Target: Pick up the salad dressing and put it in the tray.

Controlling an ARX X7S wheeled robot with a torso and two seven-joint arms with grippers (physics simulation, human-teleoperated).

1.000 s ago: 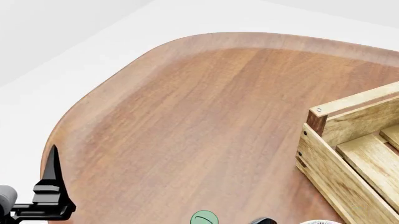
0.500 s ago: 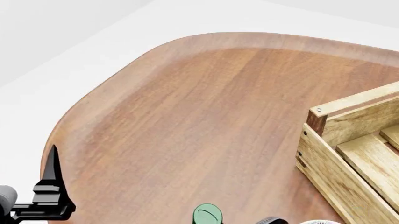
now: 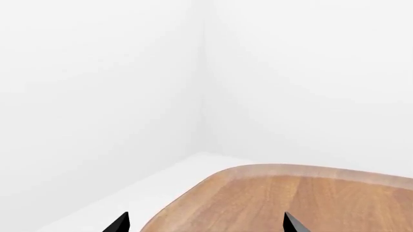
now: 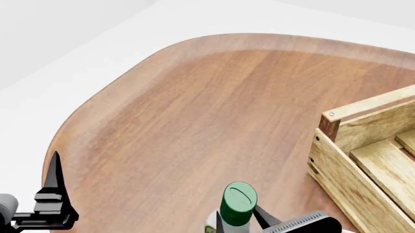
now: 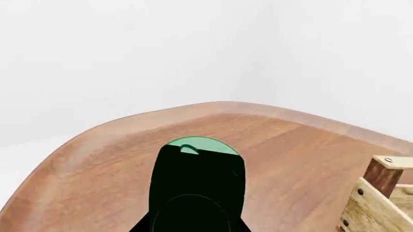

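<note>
The salad dressing [image 4: 238,204] shows its round green cap near the bottom edge of the head view, held above the wooden table [image 4: 194,111]. My right gripper [image 4: 241,224] is shut on the bottle below the cap, one black finger on each side. The dark green cap [image 5: 197,174] fills the middle of the right wrist view and hides the jaws. The tray [image 4: 363,145], a light-wood slatted crate with a dark corner post, stands to the right of the bottle; its corner [image 5: 380,193] also shows in the right wrist view. My left gripper [image 3: 205,224] is open and holds nothing, at the table's left edge [image 4: 55,194].
The table's rounded far edge [image 4: 259,39] curves round to the left, with white floor and walls [image 3: 290,72] beyond. Bare wood lies between the bottle and the tray's near wall [image 4: 331,170].
The green-capped bottle has risen from the bottom edge of the head view and shifted right, and the right gripper has come into view with it. The left arm has not moved.
</note>
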